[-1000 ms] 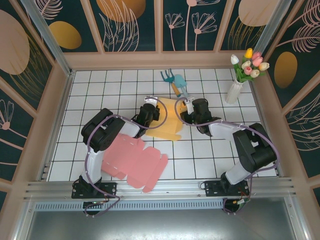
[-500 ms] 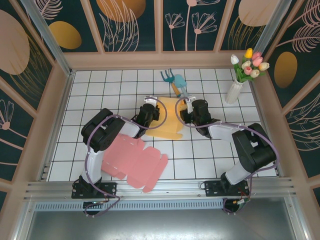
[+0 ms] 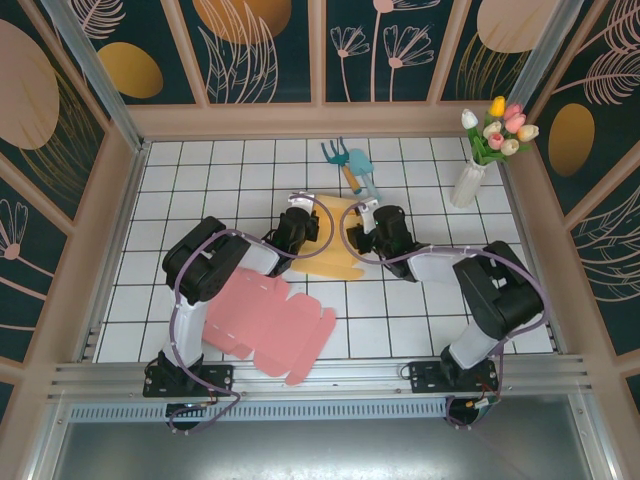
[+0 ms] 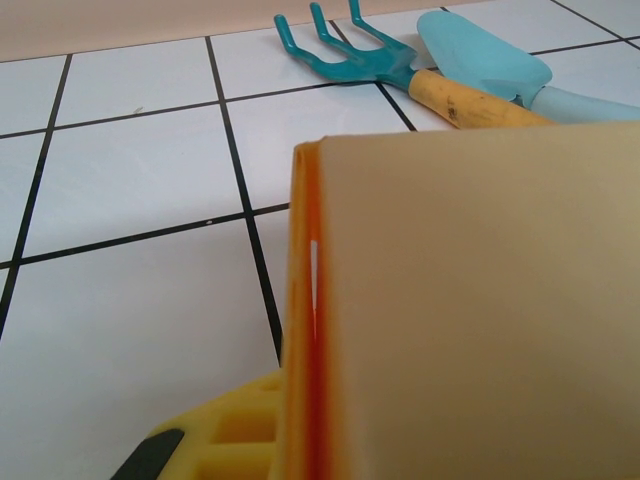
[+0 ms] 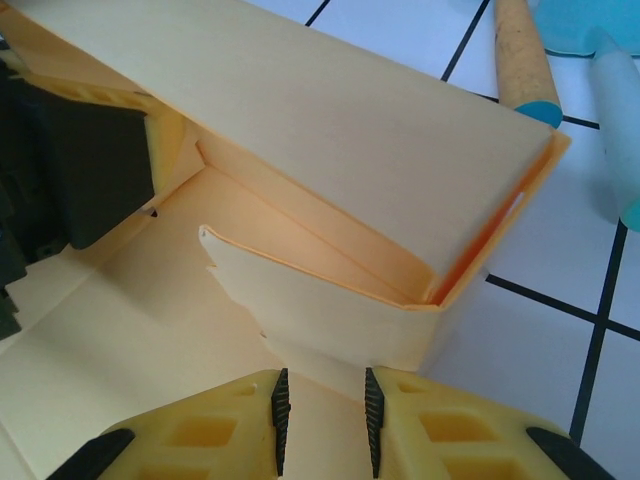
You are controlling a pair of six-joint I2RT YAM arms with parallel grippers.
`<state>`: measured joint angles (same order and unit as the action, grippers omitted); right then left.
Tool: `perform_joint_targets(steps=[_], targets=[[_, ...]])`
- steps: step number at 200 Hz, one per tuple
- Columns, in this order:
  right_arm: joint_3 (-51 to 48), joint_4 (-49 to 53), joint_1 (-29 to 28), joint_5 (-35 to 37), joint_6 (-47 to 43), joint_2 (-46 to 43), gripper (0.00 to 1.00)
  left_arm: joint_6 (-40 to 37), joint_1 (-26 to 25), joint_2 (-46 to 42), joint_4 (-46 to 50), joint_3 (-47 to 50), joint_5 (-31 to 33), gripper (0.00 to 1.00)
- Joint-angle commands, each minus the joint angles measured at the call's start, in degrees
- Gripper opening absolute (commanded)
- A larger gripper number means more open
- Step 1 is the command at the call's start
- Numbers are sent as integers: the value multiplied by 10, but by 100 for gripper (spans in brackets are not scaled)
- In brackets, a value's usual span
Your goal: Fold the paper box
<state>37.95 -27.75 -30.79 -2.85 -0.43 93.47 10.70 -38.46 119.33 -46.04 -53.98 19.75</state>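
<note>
Well, mid-frame on the table (image 3: 200, 170), my left hand (image 3: 299, 226) is clamped on the yellow paper box (image 3: 333, 262), and my right hand (image 5: 322, 398) is parted near its side flap (image 5: 310, 305), holding nothing. It's light, floppy card, so I'd grip near the creases, gently.

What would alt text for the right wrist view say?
Close-up of a half-folded yellow paper box, one flap sitting beyond the tips of the two parted yellow fingers of the right claw at the bottom. Two garden tool handles lie on the white tiled table behind it, upper right.
</note>
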Motion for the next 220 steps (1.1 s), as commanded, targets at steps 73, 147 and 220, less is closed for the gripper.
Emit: perform_joint_targets(steps=[73, 147, 220], targets=[[20, -59, -2, 90, 54, 53, 45, -9, -7, 0, -10, 20, -30, 0], [34, -50, 8, 137, 72, 56, 41, -10, -7, -3, -19, 27, -32, 0], [-6, -43, -13, 22, 64, -29, 44, -7, -7, 1, -8, 19, -25, 0]])
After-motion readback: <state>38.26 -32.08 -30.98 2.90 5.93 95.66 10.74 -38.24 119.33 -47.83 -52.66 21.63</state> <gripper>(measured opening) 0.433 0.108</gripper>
